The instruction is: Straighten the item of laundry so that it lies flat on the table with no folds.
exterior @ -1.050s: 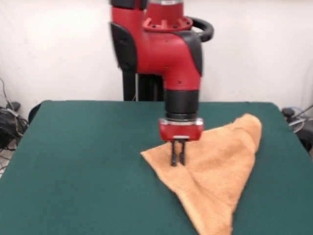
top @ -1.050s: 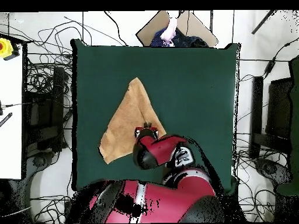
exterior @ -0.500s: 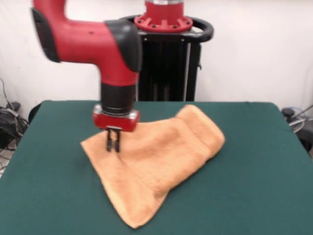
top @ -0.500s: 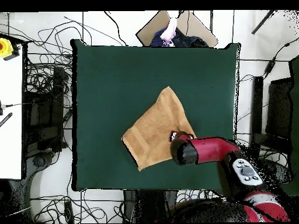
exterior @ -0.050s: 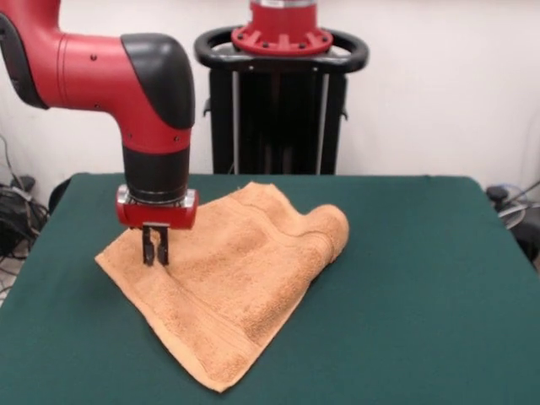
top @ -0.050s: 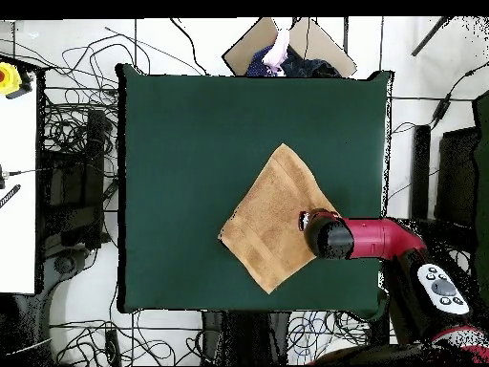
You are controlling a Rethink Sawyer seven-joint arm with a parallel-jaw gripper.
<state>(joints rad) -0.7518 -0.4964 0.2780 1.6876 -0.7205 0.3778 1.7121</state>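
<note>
The pincer (exterior @ -0.050s: 155, 253) was clenched on the towel's (exterior @ -0.050s: 228, 278) corner — seemingly to drag its rolled far fold flat across the desk (exterior @ -0.050s: 422, 295).

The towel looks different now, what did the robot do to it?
The pincer, shut on the towel's corner, dragged that corner toward the front view's left. The towel slid along with it and opened from a narrow triangle into a wider diamond, though a rolled fold remains on its right side. The green table stayed as it was, and the pincer never let go.
</note>
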